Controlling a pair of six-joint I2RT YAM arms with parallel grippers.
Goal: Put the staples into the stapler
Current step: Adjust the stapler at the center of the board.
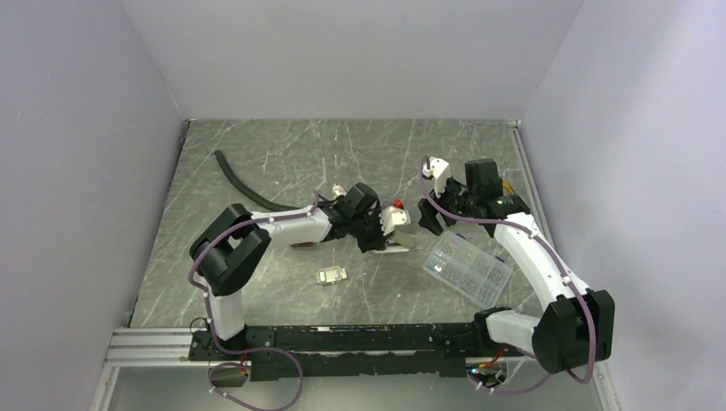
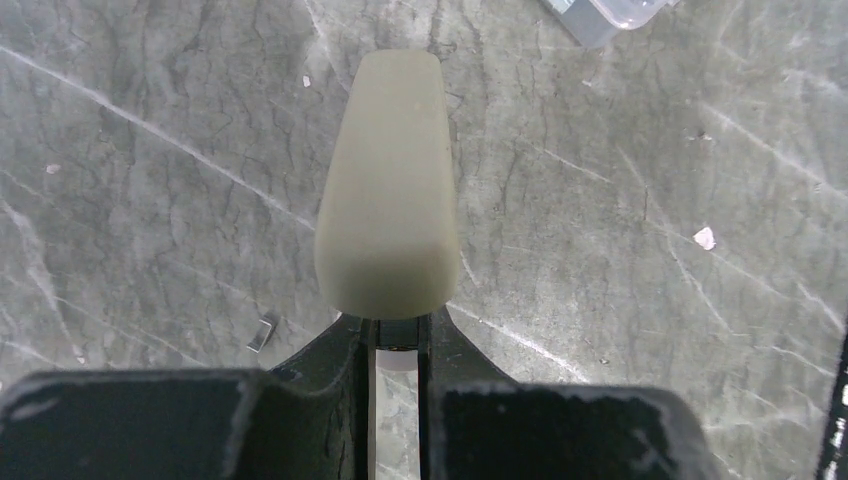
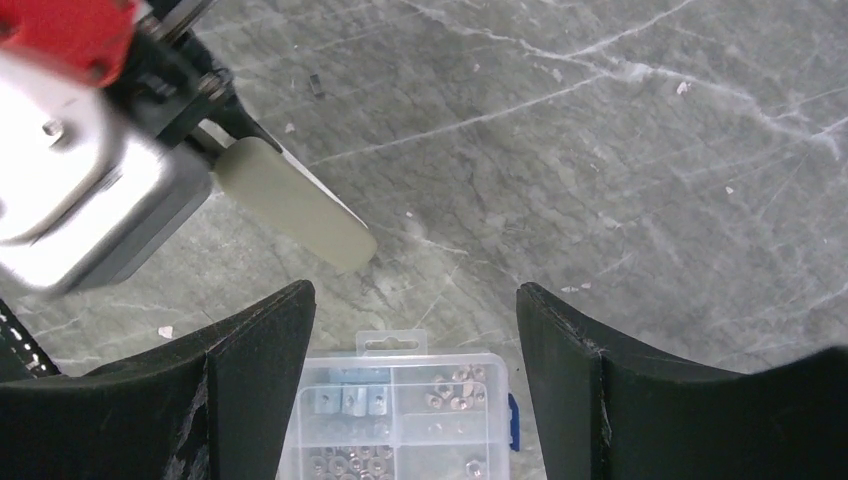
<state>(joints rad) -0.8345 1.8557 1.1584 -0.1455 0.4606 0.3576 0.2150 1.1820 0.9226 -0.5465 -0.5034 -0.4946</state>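
Two arms meet over the scratched grey stone-pattern table (image 1: 257,154). The left pincer (image 2: 395,332) is pressed nearly together, pinching the rear end of the small olive-grey stapler (image 2: 390,190) with a rounded top arm. The stapler points away from the fingers, near table centre, just left of the clear plastic compartment box (image 1: 467,265) of metal bits. Can't tell if the stapler base touches the table. The right pincer (image 3: 415,297) is spread wide, gripping nothing, and hovers above the box's edge, with the stapler tip near one finger. A small silver metal piece (image 1: 331,276) lies on the table apart from the stapler. A black curved strip (image 1: 235,181) lies far left. A tiny metal bit (image 2: 262,333) lies beside the left fingers.
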